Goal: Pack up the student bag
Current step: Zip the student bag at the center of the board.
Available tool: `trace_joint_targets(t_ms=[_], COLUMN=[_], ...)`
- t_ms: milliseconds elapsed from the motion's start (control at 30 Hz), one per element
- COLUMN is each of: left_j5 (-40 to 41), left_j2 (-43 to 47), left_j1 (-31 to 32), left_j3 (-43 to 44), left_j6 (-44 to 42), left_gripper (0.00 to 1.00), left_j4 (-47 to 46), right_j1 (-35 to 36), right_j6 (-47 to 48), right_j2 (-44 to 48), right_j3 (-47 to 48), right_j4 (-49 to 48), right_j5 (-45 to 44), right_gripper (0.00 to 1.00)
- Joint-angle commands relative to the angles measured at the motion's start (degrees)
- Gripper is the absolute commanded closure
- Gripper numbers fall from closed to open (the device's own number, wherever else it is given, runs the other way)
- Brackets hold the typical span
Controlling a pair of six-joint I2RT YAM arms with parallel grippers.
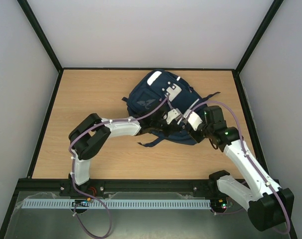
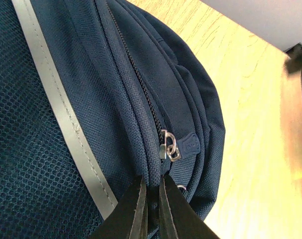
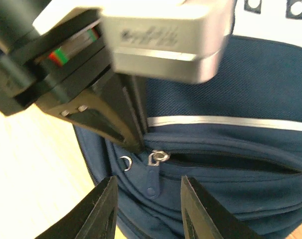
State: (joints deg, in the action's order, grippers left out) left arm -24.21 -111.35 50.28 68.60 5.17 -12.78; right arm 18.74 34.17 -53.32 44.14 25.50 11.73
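The student bag, navy blue with a grey reflective stripe, lies on the wooden table. My left gripper is shut on a fold of the bag's fabric beside a zipper, just below the metal slider. In the right wrist view its black fingers pinch that fold next to the slider. My right gripper is open, its two fingers either side of the blue zipper pull tab without touching it. Beyond the slider the zipper is parted into a dark slit.
A small metal ring hangs on the bag left of the pull tab. A dark strap trails from the bag toward the near edge. Bare wood lies left of the bag, and black frame posts edge the table.
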Motion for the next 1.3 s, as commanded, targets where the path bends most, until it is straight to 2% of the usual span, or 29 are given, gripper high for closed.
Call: trace_joint_targets(t_ms=[0,200,467,900,1133,1267], left_j5=[-6.9,-9.5,-11.6,-11.7,-11.9,-11.9], left_j2=[-2.9,-3.9,-4.3,-5.0,-4.5,-4.1], left_j1=[-2.7,-3.6,-4.3,-4.3,-4.3,-4.2], left_j3=[4.0,5.9,6.9,8.2,8.1,8.2], left_j6=[3.9,6.2,7.6,7.0,7.0,6.7], left_gripper=[0.98,0.98,0.98,0.98,0.98,0.98], left_j4=[-4.8,-4.1,-3.3,-1.0,-0.7,-0.1], right_j1=[0.2,1.7,4.1,4.2,4.2,4.2], right_j6=[3.1,4.5,4.3,6.4,6.4,6.5], right_j2=[-1.3,-5.1,-6.3,-4.7,-8.3,-10.2], right_j3=[-3.5,-4.4,-7.5,-6.4,-6.6,-6.6], right_j4=[2.1,-2.7,-10.9,-11.4,-12.7,-14.0], right_j5=[1.1,-0.4,-7.9,-12.4,-13.5,-13.9], right_gripper=[0.64,0.65,0.65,0.66,0.66,0.69])
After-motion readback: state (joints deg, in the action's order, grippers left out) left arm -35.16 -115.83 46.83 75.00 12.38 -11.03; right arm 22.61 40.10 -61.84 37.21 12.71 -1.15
